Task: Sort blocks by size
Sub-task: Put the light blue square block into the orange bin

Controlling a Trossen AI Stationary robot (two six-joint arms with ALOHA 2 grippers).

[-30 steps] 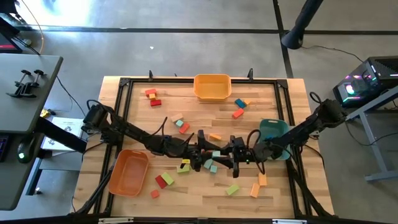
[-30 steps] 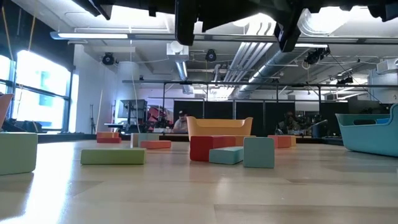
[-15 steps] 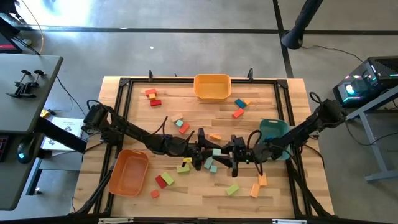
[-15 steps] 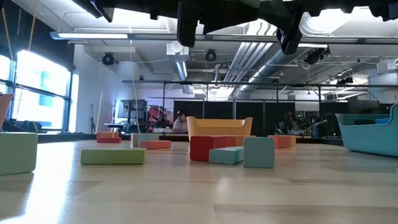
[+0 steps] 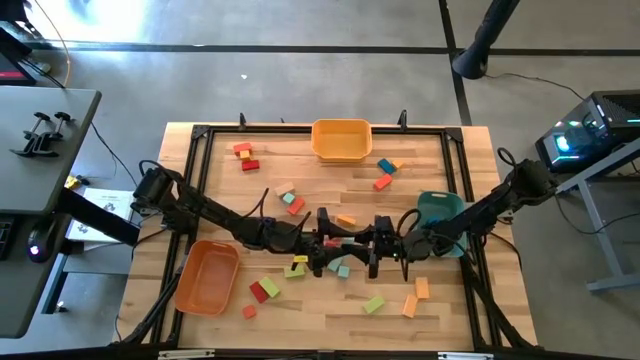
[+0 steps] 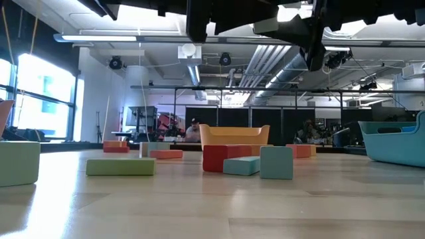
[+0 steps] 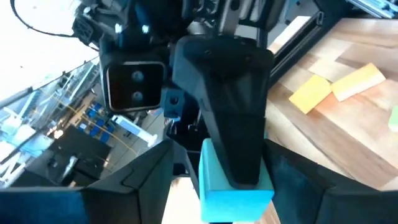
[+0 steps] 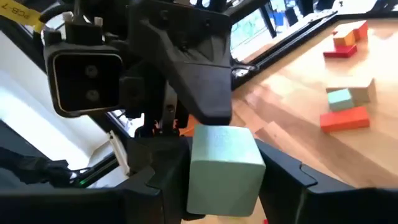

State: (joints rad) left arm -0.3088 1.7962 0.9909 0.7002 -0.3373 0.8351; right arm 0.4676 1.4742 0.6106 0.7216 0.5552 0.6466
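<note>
While both arms meet nose to nose over mid-table, both pincers are at one matte cube, passing it from left to right. Left gripper [image 5: 322, 250] is letting go of a bright teal block [image 7: 235, 190]: smooth painted faces, square edges, one dark finger [image 7: 231, 118] pressed down its front, jaws opened wider than the cube. Right gripper [image 5: 376, 252] grips the same teal block with slightly softened corners, jaws closed to its sides. Grippers meet around the block, facing each other, each with the other's camera housing straight ahead.

Loose blocks [image 5: 340, 265] in teal and light green lie on the wood under the two grippers; the low view shows a red, a teal and a flat light green one resting on the table. Two orange blocks [image 7: 336, 87] lie beyond the left gripper. Table [image 5: 300, 310] is pale planked wood with visible grain. Glossy plastic teal tray [image 5: 440, 205] sits behind the right gripper, orange tray [image 5: 205, 278] behind the left, yellow tray [image 5: 341, 138] well off to the side at the table edge.
</note>
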